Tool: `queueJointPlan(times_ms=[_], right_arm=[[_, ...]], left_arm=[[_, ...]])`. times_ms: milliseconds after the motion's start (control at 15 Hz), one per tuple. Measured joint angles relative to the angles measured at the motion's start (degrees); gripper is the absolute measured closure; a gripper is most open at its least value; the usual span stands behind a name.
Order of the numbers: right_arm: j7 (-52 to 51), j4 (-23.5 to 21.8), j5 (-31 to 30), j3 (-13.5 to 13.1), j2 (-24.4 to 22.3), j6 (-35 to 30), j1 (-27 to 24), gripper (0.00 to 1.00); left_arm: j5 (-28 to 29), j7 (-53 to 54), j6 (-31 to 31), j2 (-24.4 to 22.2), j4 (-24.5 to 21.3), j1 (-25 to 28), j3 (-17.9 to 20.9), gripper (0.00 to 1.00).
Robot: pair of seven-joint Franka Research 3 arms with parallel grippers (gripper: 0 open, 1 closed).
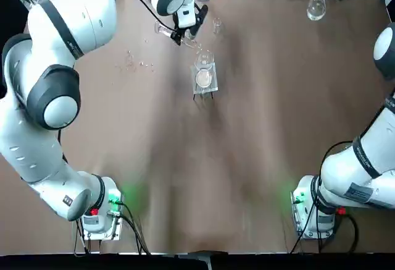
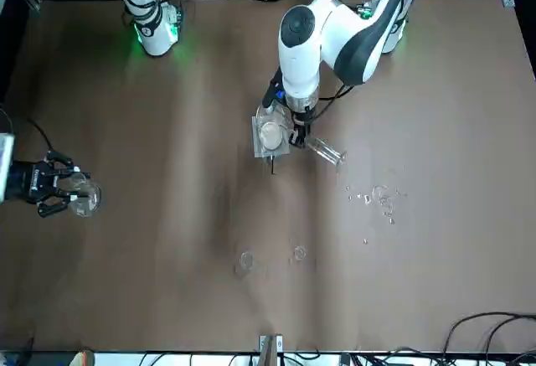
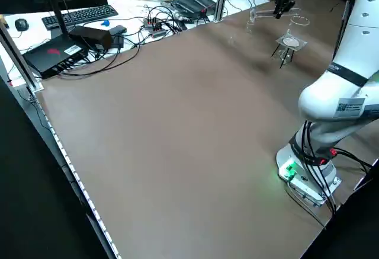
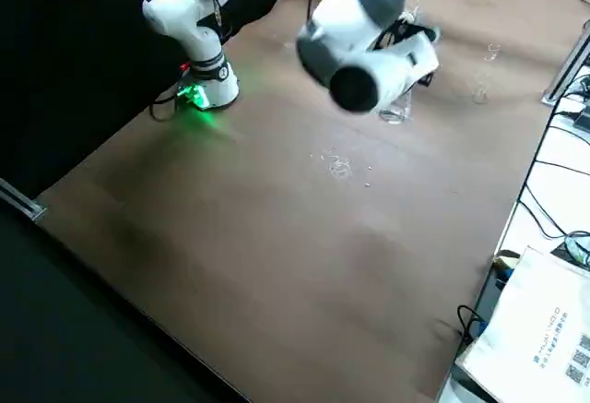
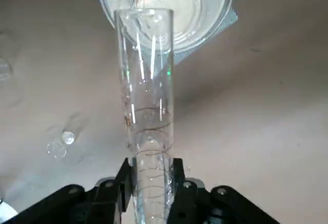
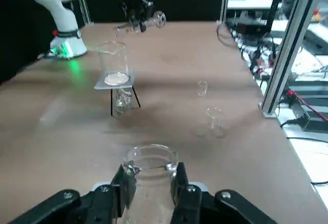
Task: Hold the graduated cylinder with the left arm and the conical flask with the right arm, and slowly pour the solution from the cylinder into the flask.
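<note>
Right arm (image 1: 370,159) cut off by top view's right edge; flask's (image 6: 151,198) base cropped in right wrist view; cylinder's (image 5: 148,116) foot runs out below left wrist view.

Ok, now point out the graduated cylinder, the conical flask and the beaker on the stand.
Graduated cylinder (image 5: 148,88): left wrist view, on the tube above the jaws.
Conical flask (image 2: 86,202): front view, on its round body.
Beaker (image 6: 114,61): right wrist view, on its front wall.

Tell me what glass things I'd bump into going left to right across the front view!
Round flask → beaker with the white disc → sticking-out end of the long glass cylinder.
</note>
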Motion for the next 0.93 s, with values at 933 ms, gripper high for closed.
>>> queueJointPlan(times_ms=[933], right_arm=[[15.59, -6.84, -6.64, -0.01, -10.53, 11.93, 16.09, 0.61]], left_arm=[[4.21, -4.83, -1.40, 0.00, 0.00, -1.75, -0.01, 0.66]])
